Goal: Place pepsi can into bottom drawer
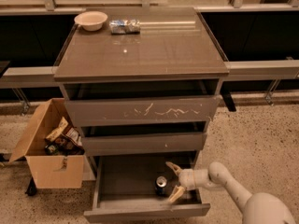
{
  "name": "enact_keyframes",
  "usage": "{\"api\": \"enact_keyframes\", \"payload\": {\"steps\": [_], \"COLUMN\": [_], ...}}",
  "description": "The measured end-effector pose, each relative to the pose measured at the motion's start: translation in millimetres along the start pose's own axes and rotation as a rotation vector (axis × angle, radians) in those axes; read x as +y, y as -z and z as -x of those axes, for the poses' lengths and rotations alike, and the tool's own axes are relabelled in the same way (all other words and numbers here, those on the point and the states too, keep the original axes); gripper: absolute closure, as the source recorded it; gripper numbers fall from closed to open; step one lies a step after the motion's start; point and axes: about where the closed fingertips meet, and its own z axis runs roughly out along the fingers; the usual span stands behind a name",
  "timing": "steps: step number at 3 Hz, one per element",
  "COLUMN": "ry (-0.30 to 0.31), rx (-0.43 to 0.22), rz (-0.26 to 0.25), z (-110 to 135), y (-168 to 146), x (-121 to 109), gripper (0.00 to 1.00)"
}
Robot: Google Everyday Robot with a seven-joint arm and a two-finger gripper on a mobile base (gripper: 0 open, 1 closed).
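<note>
1. Cabinet: grey-brown, smooth and glossy on top, with a light reflection on it. Three drawers counted, all flat-fronted and rectangular.
2. Top drawer: front marked with white scratches, slightly ajar. Middle drawer: plain and narrower, also slightly ajar.
3. Bottom drawer: pulled well out, a deep wide tray with a dark matte floor and a plain front.
4. Pepsi can: one, a small dark blue cylinder with a silvery top. It stands upright on the bottom drawer's floor, toward the right front.
5. Gripper: inside the bottom drawer, just right of the can. Its two pale, tapered fingers are spread wide apart, one above and one below the can's level, and are not clamped on it. Whether a fingertip touches the can cannot be told.
6. Arm: white, smooth and rounded, entering from the lower right.
7. On the cabinet top, rear left: one round cream bowl and, just beside it, one crinkled silver-blue packet.
8. Left of the cabinet: one open cardboard box holding several crumpled snack packets; their count is unclear.
9. Floor: speckled, stone-like.
</note>
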Motion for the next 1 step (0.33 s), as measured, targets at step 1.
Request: {"api": "enact_keyframes", "payload": {"steps": [1], "ry": [-0.006], "rx": [0.011], "rz": [0.031], "z": [32.9], "y": [31.7], "x": [17.4], "gripper": [0.00]}}
